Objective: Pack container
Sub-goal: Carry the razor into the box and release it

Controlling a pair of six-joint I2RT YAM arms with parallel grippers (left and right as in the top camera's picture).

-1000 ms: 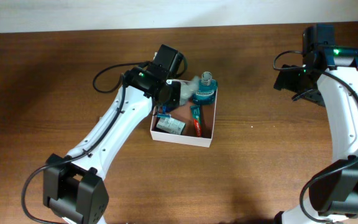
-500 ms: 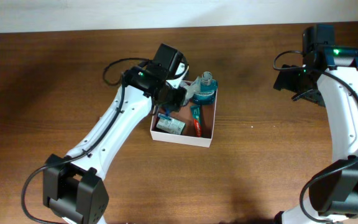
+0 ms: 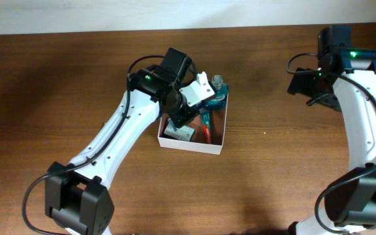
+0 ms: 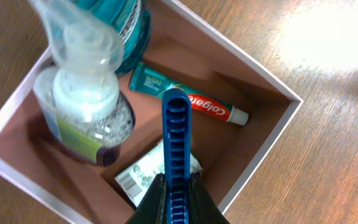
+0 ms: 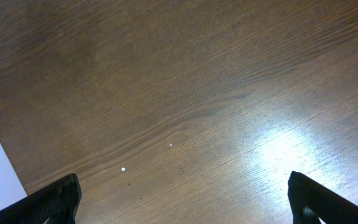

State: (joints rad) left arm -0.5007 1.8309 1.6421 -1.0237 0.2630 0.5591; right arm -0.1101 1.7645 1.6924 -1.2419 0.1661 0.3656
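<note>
container [image 3: 192, 147] | 1 o'clock corner blocked by pump bottle [image 4: 82, 112], teal bottle [image 4: 120, 31] | toothpaste [image 4: 191, 102] across middle | left hand [image 4: 174, 182] gripping blue handle [image 4: 176, 124] above 10 o'clock corner | open passage over table [image 3: 273, 170] at 3–6 o'clock

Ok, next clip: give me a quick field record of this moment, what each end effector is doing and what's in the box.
container: open white box, reddish-brown inside, on the table
already inside: pump bottle, teal bottle, toothpaste tube, barcoded packet
left end effector: shut on a blue handle, probably a toothbrush, held over the box interior
right end effector: open, empty, over bare wood away from the box
packing: blue handle not yet laid in
</note>
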